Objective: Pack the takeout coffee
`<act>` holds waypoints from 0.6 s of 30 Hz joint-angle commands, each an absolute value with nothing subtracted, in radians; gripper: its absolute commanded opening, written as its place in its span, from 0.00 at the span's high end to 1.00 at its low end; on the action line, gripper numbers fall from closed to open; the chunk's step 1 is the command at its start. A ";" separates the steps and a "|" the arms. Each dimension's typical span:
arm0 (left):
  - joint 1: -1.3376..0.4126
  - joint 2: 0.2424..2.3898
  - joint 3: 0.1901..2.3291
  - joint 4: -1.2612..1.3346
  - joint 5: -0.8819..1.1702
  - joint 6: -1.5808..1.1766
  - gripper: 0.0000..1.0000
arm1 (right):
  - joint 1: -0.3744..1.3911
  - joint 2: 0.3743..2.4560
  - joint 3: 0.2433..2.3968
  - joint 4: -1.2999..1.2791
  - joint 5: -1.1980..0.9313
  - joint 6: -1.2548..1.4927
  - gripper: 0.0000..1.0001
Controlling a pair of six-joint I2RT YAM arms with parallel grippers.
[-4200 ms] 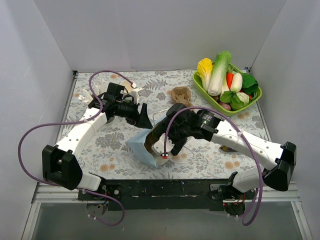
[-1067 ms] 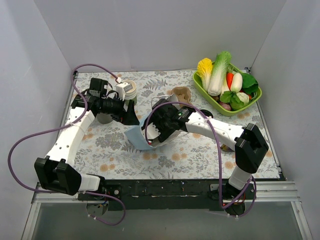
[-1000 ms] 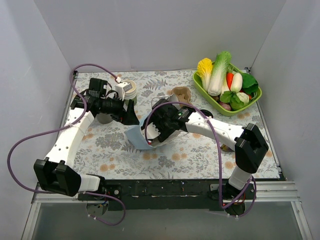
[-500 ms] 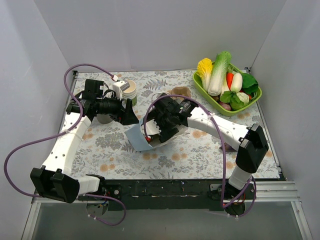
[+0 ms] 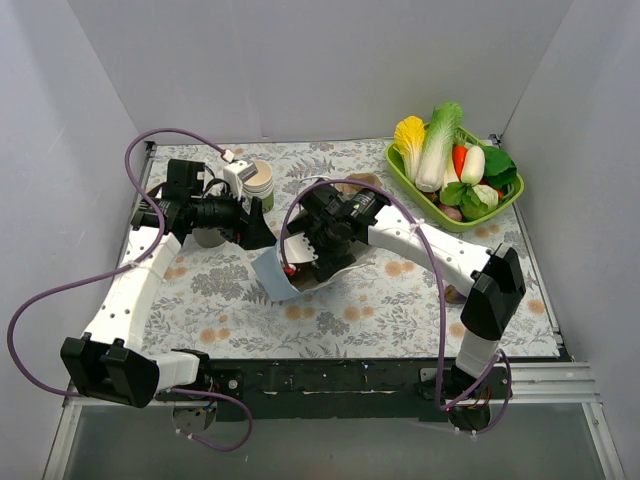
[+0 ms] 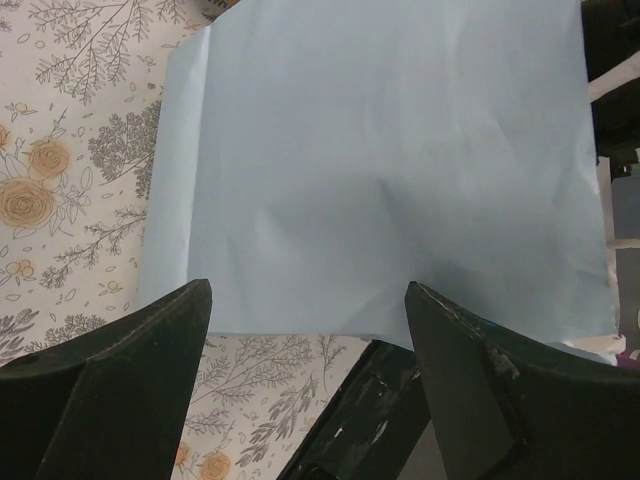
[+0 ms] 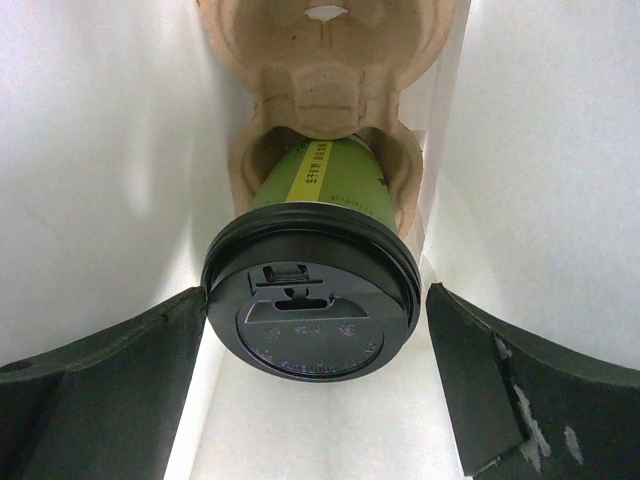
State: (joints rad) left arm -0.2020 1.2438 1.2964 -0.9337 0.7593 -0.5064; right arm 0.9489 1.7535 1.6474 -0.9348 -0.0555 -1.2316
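One takeout coffee [image 7: 312,285] seated in pulp carrier [image 7: 325,60], inside paper bag [image 7: 100,150].

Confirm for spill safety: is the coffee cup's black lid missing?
No, the black lid covers the takeout coffee cup's mouth.

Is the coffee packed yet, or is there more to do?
Nearly done. The takeout coffee, lid on, sits in a pulp cup carrier inside the pale blue paper bag. In hand: the right gripper is in the bag's mouth, jaws open either side of the lid, not gripping; the left gripper is open at the bag. Left, probably: drawing that right gripper out, perhaps closing the bag.
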 commanded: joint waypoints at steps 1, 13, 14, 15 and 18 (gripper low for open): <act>-0.206 1.186 1.299 -0.917 0.947 -0.531 0.20 | 0.948 1.772 1.729 -0.925 -0.057 -1.223 0.02; -0.206 1.074 1.329 -0.942 0.969 -0.615 0.17 | 0.948 1.828 1.772 -1.022 -0.095 -1.215 0.03; -0.206 1.071 1.324 -0.940 0.973 -0.614 0.17 | 0.948 1.836 1.778 -1.023 -0.095 -1.215 0.03; -0.206 1.068 1.321 -0.936 0.976 -0.615 0.17 | 0.948 1.838 1.781 -1.025 -0.094 -1.210 0.03; -0.206 1.078 1.298 -0.910 0.919 -0.638 0.18 | 0.946 1.844 1.784 -1.032 -0.094 -1.207 0.04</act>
